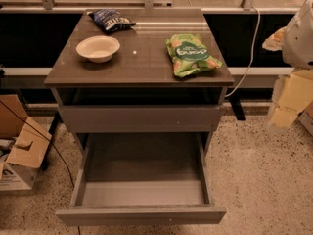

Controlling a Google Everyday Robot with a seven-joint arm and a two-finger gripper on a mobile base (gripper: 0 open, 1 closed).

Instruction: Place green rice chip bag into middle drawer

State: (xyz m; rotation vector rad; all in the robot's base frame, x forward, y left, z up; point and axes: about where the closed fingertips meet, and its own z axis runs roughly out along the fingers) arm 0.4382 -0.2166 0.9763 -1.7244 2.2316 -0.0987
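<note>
The green rice chip bag [191,54] lies flat on the right side of the cabinet's brown top [142,65]. The middle drawer [141,214] is pulled out wide towards me, and its dark grey floor [142,165] holds nothing. My gripper [287,99] hangs at the far right edge of the view, beside the cabinet and to the right of the bag, above the level of the top. It touches nothing and holds nothing that I can see. The white arm [299,33] rises above it.
A white bowl [98,48] stands on the left of the top and a dark blue snack bag [111,19] lies at the back left. The closed upper drawer front [139,119] sits above the open drawer. Cardboard boxes [19,148] stand on the floor at left. A white cable [250,48] hangs at back right.
</note>
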